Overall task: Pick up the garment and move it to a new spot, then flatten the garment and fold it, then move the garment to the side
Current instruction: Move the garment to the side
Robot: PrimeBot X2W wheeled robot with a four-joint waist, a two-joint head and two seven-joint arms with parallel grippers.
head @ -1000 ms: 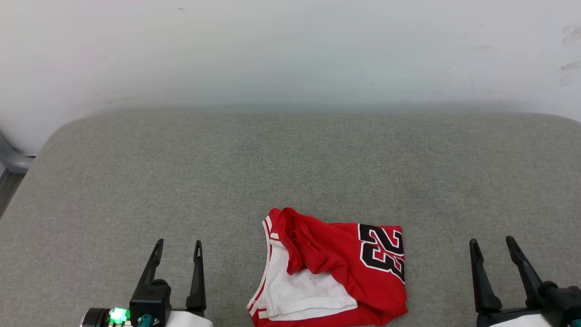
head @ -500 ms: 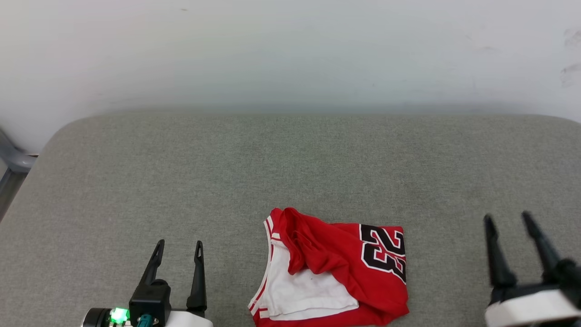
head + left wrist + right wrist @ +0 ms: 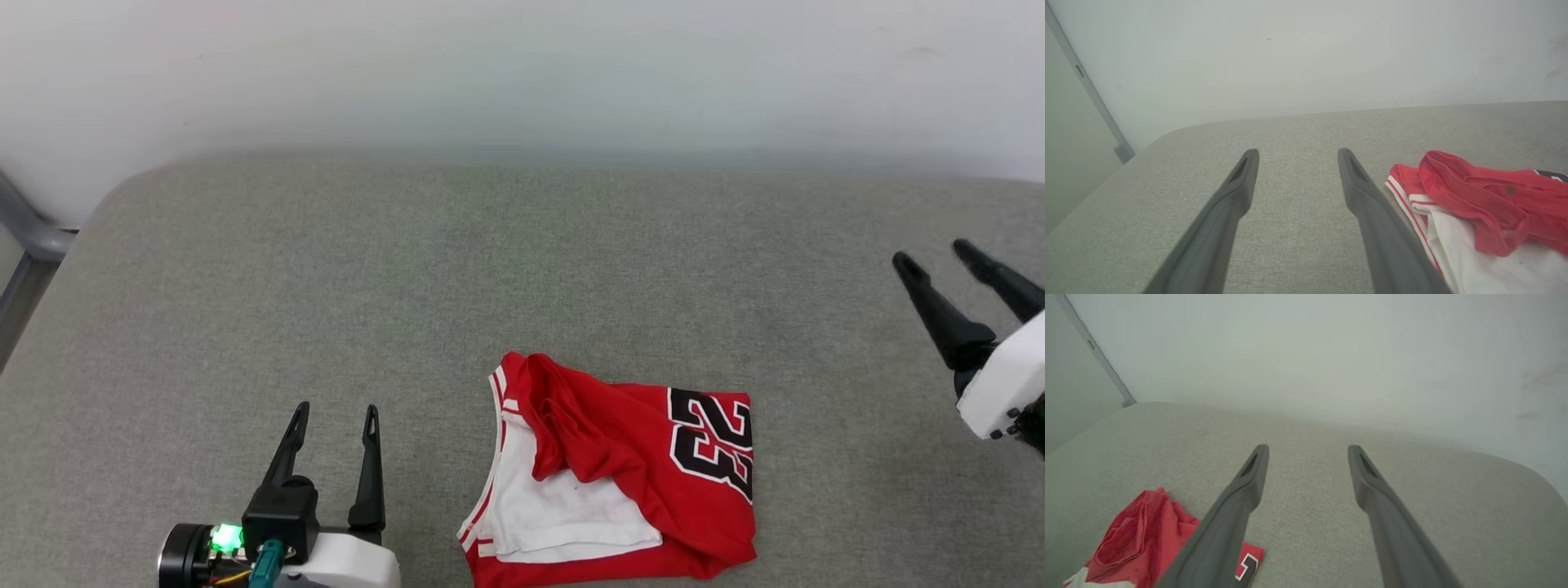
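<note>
Two tools flank the crumpled red sleeveless jersey with a white inner side, striped trim and a black "23" print, which lies bunched at the near middle of the grey fabric-covered tabletop (image 3: 490,269). The left tool (image 3: 337,407) sits near the shirt's striped left edge, fingers pointing away from the robot, spread wide and holding nothing. The right tool (image 3: 932,252) hangs well apart to the shirt's right, farther out over the tabletop, with its fingers slanting leftward. It is likewise wide open and empty.
</note>
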